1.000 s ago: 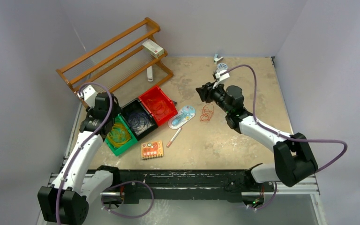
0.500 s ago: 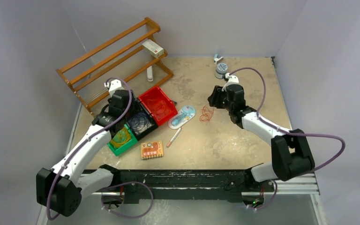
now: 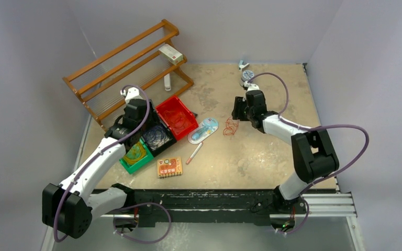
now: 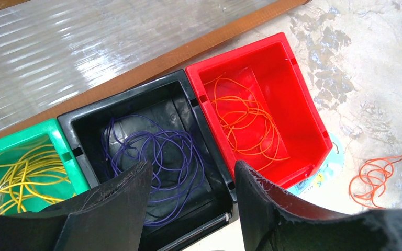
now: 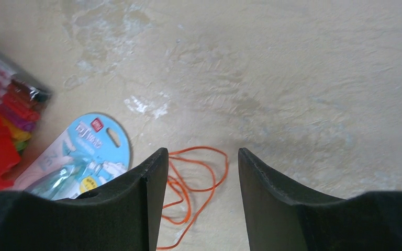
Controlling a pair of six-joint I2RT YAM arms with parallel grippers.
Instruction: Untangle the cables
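Lying loose on the table (image 5: 293, 78), the orange cable (image 5: 188, 194) makes thin overlapping loops beneath the right gripper (image 5: 203, 157), jaws parted, empty; left gripper (image 4: 192, 170), likewise parted, above tangled purple cable (image 4: 157, 157).

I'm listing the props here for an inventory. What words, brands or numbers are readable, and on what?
Nothing can be read with certainty.
Blue blister card: a small red logo and a yellow sticker with print, both too blurred to read.
Orange packet: printed front, too small to read.
White box on the wooden rack: a red mark, too small to read.
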